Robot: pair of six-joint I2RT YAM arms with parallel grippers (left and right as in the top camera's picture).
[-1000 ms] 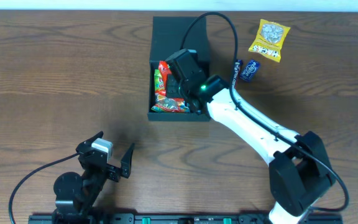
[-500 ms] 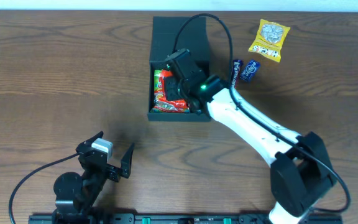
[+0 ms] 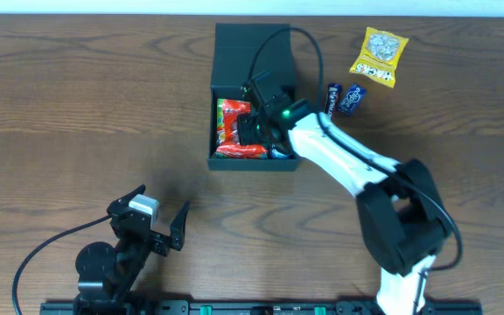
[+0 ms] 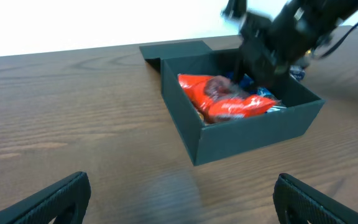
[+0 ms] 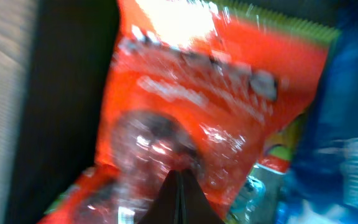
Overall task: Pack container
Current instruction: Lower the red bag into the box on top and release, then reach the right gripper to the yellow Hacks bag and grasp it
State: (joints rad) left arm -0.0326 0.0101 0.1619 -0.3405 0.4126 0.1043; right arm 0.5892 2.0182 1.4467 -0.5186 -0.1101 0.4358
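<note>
I identified the site as a robotics lab bench, not a home or a shop. The left arm [image 3: 103,262] and right arm [image 3: 339,162] were both mounted at the near edge of a wood-grain table [image 3: 77,105], along a black rail [image 3: 322,308] with green fittings, and a black cable [image 3: 319,52] looped in the open. Past the far edge I saw a plain white surface [image 4: 73,25], and the items laid out read as test props: the container [image 3: 254,163], a yellow packet [image 3: 379,56] and a blue packet [image 3: 350,98].
</note>
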